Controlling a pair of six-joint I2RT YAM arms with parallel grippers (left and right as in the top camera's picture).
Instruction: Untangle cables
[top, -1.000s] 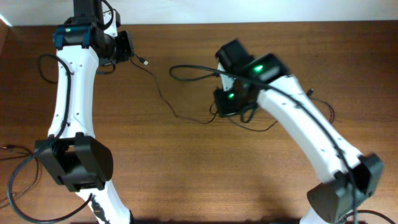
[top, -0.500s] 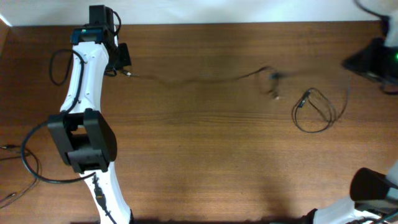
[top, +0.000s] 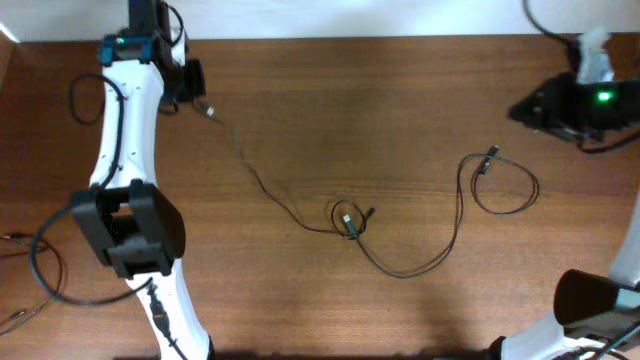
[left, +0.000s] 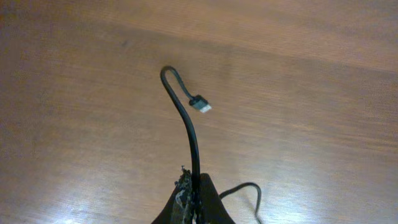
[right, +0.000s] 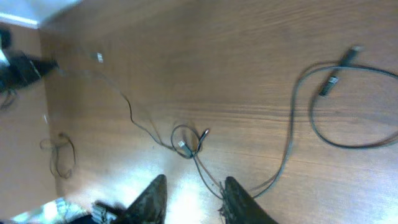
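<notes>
Presently the cables (top: 262, 182) are found laid out as one long thin black line across the wooden table (top: 340, 110), from its far left corner to its right side. At the left end the line is gripped by the left gripper (top: 197, 98), whose jaws are closed tightly on the cord. In the left wrist view the cord is seen pinched between the fingertips (left: 180, 208), rising from them, bent over in a hook and ended by a small silver-tipped plug (left: 200, 105) held clear of the wood. From that grip the line is carried diagonally toward the middle of the table, where a small tight knot (top: 347, 218) is formed, with a short plug end poking out beside it. Beyond the knot a slack curve is swept toward the near edge and then up to the right, where a wide loop (top: 537, 187) is laid flat, with two plug ends set close together at its upper left. The right gripper (top: 522, 108) is held above the far right part of the table, apart from the loop. Its jaws are parted and nothing is held between them; in the right wrist view the cord is seen lying on the wood beyond the two spread fingers (right: 152, 196). Whether one cord or several are joined at the knot cannot be told.
</notes>
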